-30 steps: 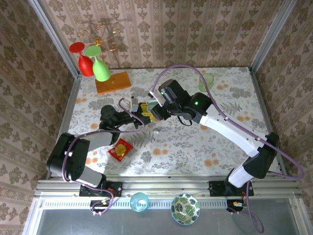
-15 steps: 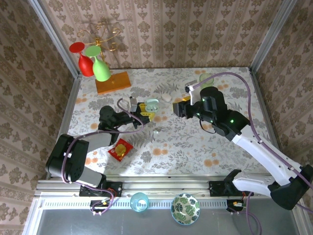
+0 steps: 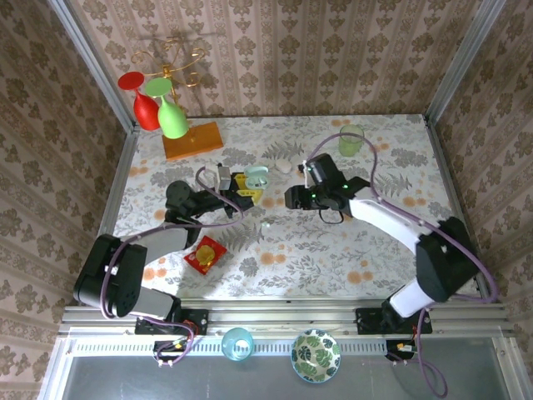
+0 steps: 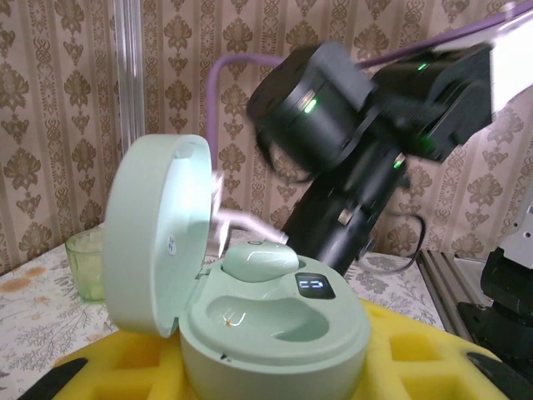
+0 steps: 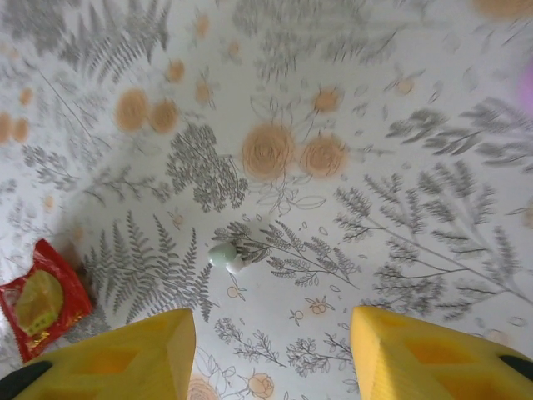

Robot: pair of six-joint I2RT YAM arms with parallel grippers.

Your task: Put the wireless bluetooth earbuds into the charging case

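Observation:
My left gripper point(image 3: 250, 185) is shut on an open pale green charging case point(image 3: 256, 176), held upright between its yellow pads. In the left wrist view the charging case point(image 4: 275, 321) has its lid swung up to the left. One pale green earbud point(image 4: 259, 259) sits in the far socket, and the near socket is empty. A second pale green earbud point(image 5: 225, 256) lies loose on the flowered table point(image 5: 391, 200), also seen from above as the earbud point(image 3: 266, 223). My right gripper point(image 5: 271, 350) hangs open above it, with nothing between its yellow fingers point(image 5: 125, 358). From above the right gripper point(image 3: 289, 198) is just right of the case.
A red snack packet point(image 3: 205, 254) lies near the left arm. A whitish oval case point(image 3: 285, 166) and a green cup point(image 3: 351, 140) stand farther back. A stand with red and green glasses point(image 3: 171, 117) fills the back left corner.
My right arm pulled away from the case to the right, then swung back and now hovers over the loose earbud. The left gripper and case have stayed put.

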